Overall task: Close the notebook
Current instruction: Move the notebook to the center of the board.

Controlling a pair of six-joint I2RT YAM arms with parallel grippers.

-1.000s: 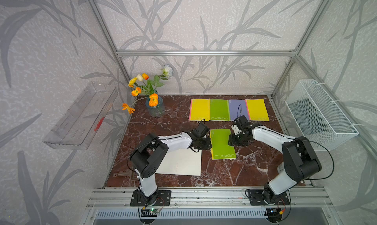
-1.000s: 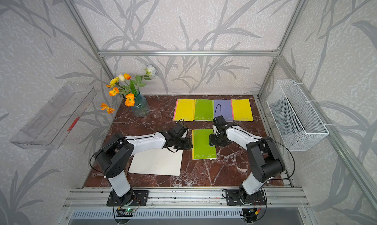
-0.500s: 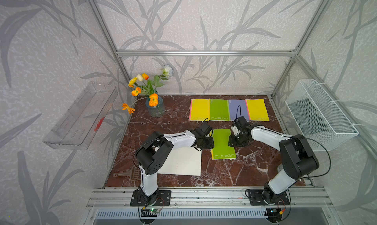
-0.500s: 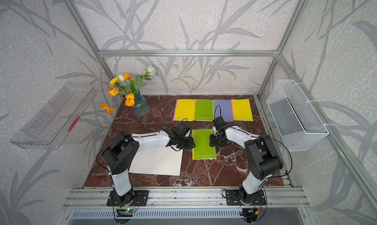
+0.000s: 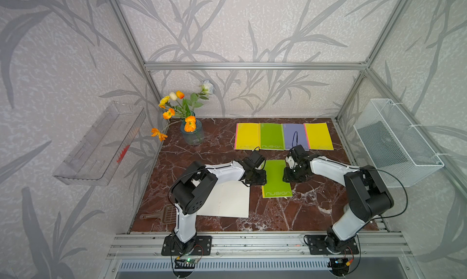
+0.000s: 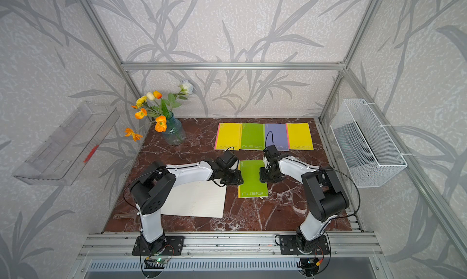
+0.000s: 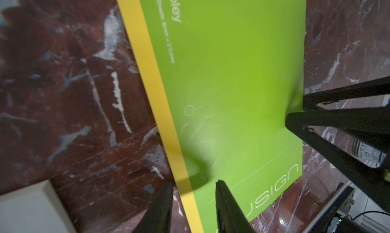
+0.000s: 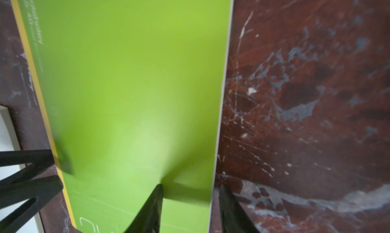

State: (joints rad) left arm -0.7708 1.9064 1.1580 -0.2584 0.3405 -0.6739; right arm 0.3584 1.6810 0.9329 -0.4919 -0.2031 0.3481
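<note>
The green notebook lies flat and closed mid-table, yellow spine strip to the left. My left gripper points down at that spine edge. In the left wrist view the gripper is open, its fingers straddling the yellow strip of the notebook. My right gripper points down at the opposite long edge. In the right wrist view it is open, one finger over the green cover, the other over the marble.
A row of closed notebooks lies at the back. A vase of flowers stands back left. A white sheet lies under the left arm, a brown scoop beside it. A wire basket and clear tray hang on the walls.
The left gripper has edged right, up to the notebook's spine. Both grippers' jaws have narrowed, the right more. The notebook has stayed in place.
</note>
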